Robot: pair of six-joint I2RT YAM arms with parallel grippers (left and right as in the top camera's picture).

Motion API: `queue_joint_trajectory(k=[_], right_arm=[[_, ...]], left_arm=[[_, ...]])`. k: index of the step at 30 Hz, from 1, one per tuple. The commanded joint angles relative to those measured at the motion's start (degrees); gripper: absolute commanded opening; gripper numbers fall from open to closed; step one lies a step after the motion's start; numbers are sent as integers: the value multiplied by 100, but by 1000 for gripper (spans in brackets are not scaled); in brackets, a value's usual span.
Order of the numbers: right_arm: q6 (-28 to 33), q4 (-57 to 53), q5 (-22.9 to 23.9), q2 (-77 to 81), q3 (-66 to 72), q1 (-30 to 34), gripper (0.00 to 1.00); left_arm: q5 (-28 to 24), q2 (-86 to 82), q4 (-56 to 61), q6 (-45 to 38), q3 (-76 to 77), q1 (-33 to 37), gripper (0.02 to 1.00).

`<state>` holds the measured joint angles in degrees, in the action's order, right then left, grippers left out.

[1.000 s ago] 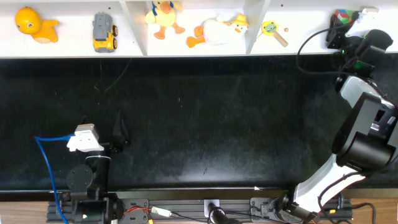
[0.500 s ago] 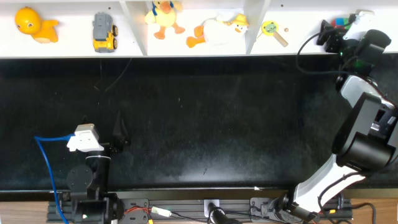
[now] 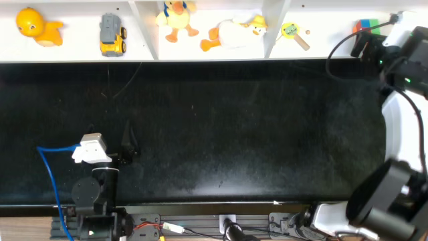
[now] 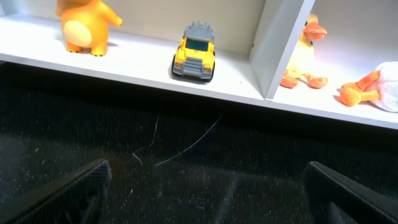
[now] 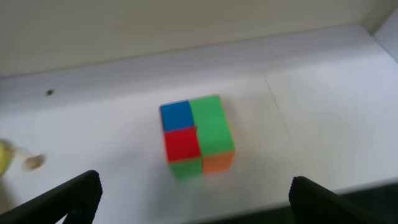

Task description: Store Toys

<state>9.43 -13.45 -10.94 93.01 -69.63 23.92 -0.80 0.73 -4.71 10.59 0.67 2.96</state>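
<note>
Multicoloured cube (image 5: 198, 137): stood free on the white shelf (image 5: 311, 81), in the end compartment on the right arm's side. It sat just beyond the right pincer (image 5: 194, 186), whose fingers were spread wide and touched nothing.

Left pincer (image 4: 208, 180): fingers likewise apart, low over the black worktop (image 3: 234, 134), facing the yellow truck (image 4: 195, 51).

Progress, as judged: all six toys seen were shelved, so storing looked finished bar the right arm's retreat.

Views: the top view listed the whole row, orange duck (image 3: 37, 25) through cube. The right wrist view added the cube's blue, green, red and orange faces and its clearance from the fingers.
</note>
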Motion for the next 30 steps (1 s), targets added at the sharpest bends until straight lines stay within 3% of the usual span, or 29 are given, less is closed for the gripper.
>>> queue_joint_trajectory(k=[1, 6, 10, 18, 22, 30], right_arm=[[385, -859, 177, -839, -72, -2, 998], [1064, -1958, 79, -1661, -72, -232, 996], [1405, -2507, -619, -2221, -72, -494, 996], [1368, -3045, -1209, -3086, -72, -997, 996], [907, -3195, -1211, -3296, -72, -1069, 996], [876, -3331, -1193, -3158, -70, -1067, 996]], left_arm=[[48, -61, -13, 17, -20, -46, 998], [48, -61, -13, 20, -20, -46, 998], [48, -61, -13, 17, -20, -46, 996], [48, -61, -13, 17, -20, -46, 996], [48, -61, -13, 17, -20, -46, 998], [48, -61, -13, 17, -20, -46, 998]])
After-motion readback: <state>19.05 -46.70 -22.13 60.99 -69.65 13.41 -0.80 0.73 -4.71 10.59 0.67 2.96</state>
